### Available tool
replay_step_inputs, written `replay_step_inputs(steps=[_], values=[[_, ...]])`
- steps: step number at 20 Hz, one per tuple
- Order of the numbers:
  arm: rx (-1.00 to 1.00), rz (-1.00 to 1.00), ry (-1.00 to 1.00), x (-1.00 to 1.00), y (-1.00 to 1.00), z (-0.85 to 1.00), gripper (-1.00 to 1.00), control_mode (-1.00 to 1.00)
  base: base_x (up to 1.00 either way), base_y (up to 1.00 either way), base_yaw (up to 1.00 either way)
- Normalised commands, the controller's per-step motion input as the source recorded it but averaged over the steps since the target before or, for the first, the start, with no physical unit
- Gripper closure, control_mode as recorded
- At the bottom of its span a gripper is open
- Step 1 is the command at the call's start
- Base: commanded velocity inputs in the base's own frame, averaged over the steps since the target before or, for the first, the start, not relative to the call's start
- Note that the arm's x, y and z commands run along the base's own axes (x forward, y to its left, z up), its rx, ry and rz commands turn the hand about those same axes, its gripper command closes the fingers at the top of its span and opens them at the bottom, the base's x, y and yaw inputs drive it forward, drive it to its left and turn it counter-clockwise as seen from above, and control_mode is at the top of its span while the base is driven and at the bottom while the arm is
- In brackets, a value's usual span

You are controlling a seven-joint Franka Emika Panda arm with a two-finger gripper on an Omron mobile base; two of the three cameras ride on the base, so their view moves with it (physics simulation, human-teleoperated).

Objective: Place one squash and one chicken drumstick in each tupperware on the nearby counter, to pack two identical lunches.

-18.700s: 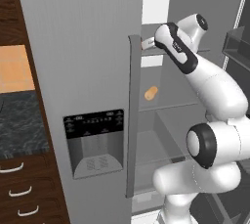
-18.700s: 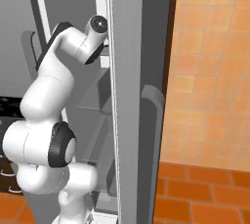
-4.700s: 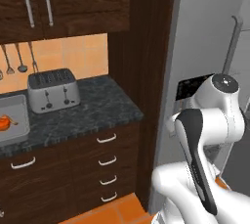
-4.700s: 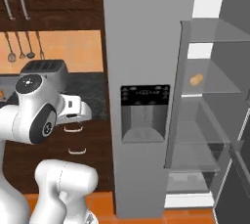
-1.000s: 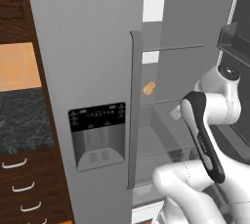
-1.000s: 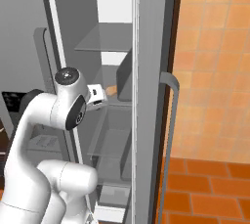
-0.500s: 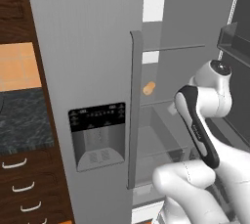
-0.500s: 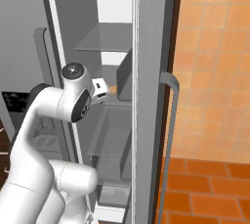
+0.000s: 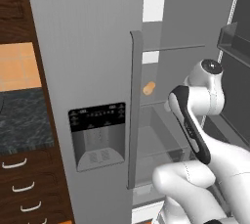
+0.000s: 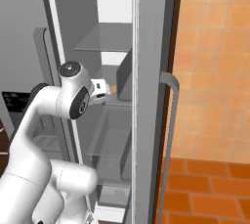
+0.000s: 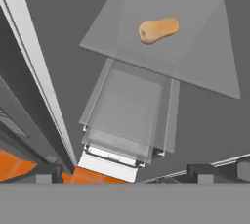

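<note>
Open fridge interior ahead: grey walls, glass shelves (image 11: 195, 66), a clear drawer (image 11: 129, 115) below. Arm is folded, elbow low, wrist raised at shelf level, hand aimed into the compartment. Gripper (image 11: 124, 173) spread wide, nothing between the fingertips (image 11: 44, 173). Squash (image 11: 157, 30) lies on its side on a glass shelf, well apart from the gripper; same squash seen past the door edge in the left base view (image 9: 148, 88). Versus half a second ago: wrist has swung further toward the shelves; base views unchanged. Closed fridge door (image 9: 88, 71) with dispenser panel (image 9: 97, 135) stands left; counter (image 9: 22, 120) beyond it.
</note>
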Motion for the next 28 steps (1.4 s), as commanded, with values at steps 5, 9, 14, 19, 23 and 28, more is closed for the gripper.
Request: replay_step_inputs(steps=[5, 9, 14, 19, 23, 28], values=[[0.08, -0.03, -0.05, 0.14, -0.23, -0.31, -1.00, -1.00, 0.00, 0.00, 0.00], [0.10, 0.00, -0.05, 0.50, -0.09, -0.06, -1.00, -1.00, 0.00, 0.00, 0.00], [0.13, -0.10, 0.00, 0.40, 0.00, -0.01, -1.00, -1.00, 0.00, 0.00, 0.00], [0.16, -0.19, 0.00, 0.10, 0.00, -0.05, -1.00, -1.00, 0.00, 0.00, 0.00], [0.15, -0.22, 0.00, 0.02, 0.00, -0.09, -1.00, -1.00, 0.00, 0.00, 0.00], [0.16, -0.16, 0.00, 0.19, 0.00, -0.05, -1.00, -1.00, 0.00, 0.00, 0.00]])
